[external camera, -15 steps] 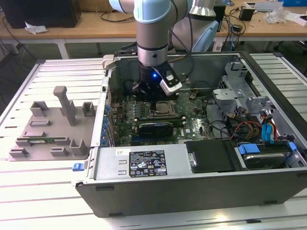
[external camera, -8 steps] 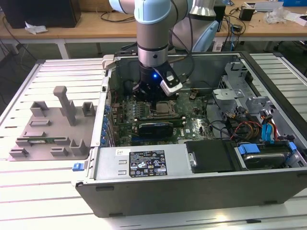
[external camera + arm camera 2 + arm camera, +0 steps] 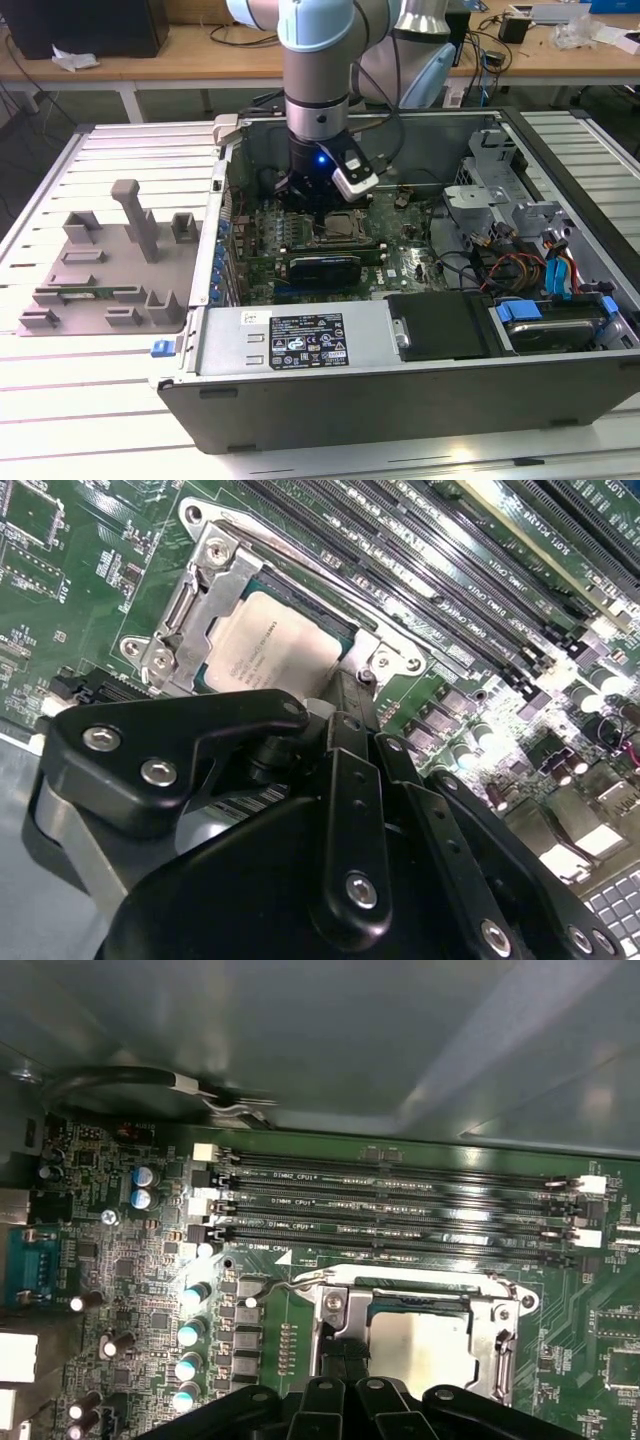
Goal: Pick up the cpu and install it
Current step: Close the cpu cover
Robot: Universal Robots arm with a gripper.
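In the second wrist view, the gripper point(image 3: 350, 690) is seen at the edge of the processor socket, with its black linkage lying across the foreground. It is pressed together, and nothing is seen to be pinched in it. The cpu point(image 3: 272, 645) is located just beyond the gripper, lying flat with its silver-grey plate upward inside the socket frame point(image 3: 190, 600), by which it is bordered on every visible side. The same arrangement is shown in the first wrist view, where the cpu point(image 3: 420, 1345) is seated squarely within the frame and no tilt or raised corner is observed. The socket is carried on the green motherboard point(image 3: 80, 590). The memory slots point(image 3: 400, 1205) run in parallel just beside it and appear unpopulated. In the exterior view, the arm point(image 3: 318, 90) is held upright over the open computer case point(image 3: 400, 410), with the gripper lowered into it above the socket. A grey fixture tray point(image 3: 90, 290) is found on the slatted table point(image 3: 80, 400) at the exterior view's left, right beside the case. From this state, the pick-up and the placing of the cpu into the socket are judged to be done. Whether the frame has been latched over the chip cannot be confirmed, and that securing is judged to be the only part of the installation possibly outstanding.
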